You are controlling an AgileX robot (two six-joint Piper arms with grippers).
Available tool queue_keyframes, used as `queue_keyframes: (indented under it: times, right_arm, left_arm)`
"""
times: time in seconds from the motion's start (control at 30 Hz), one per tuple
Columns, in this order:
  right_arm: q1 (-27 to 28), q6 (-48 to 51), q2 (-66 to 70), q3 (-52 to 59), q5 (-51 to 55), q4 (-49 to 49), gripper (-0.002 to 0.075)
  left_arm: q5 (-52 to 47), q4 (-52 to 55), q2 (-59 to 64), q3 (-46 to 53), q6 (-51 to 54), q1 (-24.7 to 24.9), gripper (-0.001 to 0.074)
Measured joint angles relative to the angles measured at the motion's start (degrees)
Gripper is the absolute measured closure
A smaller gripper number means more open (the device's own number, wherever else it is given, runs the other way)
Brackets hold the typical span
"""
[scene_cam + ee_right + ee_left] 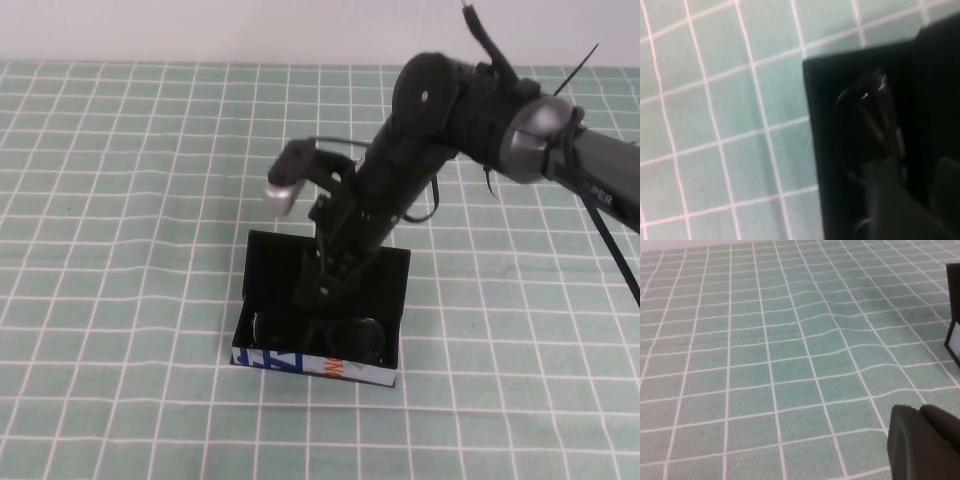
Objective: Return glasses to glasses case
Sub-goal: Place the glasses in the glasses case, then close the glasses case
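Note:
The glasses case (300,366) stands open in the middle of the table, black inside, its white printed front toward me. The black glasses (340,336) lie inside it along the front wall. My right gripper (318,290) reaches down into the case just behind and above the glasses. In the right wrist view its fingers (885,200) stand apart over the case's black lining (821,150), with a dark lens of the glasses (865,125) just beyond them. My left gripper (922,440) shows only in the left wrist view, shut and empty, low over the cloth.
A green cloth with a white grid (120,200) covers the whole table. An edge of the case (954,305) shows at the side of the left wrist view. The right arm (480,110) stretches in from the far right.

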State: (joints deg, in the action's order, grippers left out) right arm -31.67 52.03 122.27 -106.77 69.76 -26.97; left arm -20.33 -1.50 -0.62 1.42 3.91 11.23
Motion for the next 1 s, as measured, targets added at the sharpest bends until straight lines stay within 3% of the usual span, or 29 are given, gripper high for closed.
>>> queue_keyframes:
  times: [0.1, 0.2, 0.33, 0.5, 0.8, 0.9, 1.0]
  right_arm:
    - [0.0, -0.6, -0.6, -2.8, 0.1, 0.0, 0.0643]
    - [0.0, -2.5, -2.5, -6.0, 0.1, 0.2, 0.0713]
    - [0.6, -7.9, -5.8, -9.6, 0.3, 1.4, 0.0733]
    - [3.1, -13.0, -9.5, -10.8, 0.1, 2.2, 0.0737]
    - [5.4, -15.2, -19.3, -10.8, 0.6, 2.7, 0.0737]
    - [5.4, -15.2, -23.2, -10.9, 1.4, 2.9, 0.0737]
    - [5.4, -15.2, -26.4, -10.9, 2.2, 3.3, 0.0737]
  left_arm:
    - [0.0, 0.0, 0.0, 0.0, 0.0, 0.0, 0.0738]
    - [0.0, 0.0, 0.0, 0.0, 0.0, 0.0, 0.0739]
    - [2.1, -3.1, 0.0, 0.0, -0.1, 0.0, 0.0738]
    - [13.4, -17.0, 0.0, 0.1, -3.5, 0.0, 0.0738]
    - [26.1, -31.1, 0.0, 0.1, -7.1, 0.0, 0.0738]
    - [30.8, -29.5, 0.0, -1.8, -12.3, 0.0, 0.0738]
    - [32.1, -16.3, 0.0, -9.6, -13.6, 0.0, 0.0738]
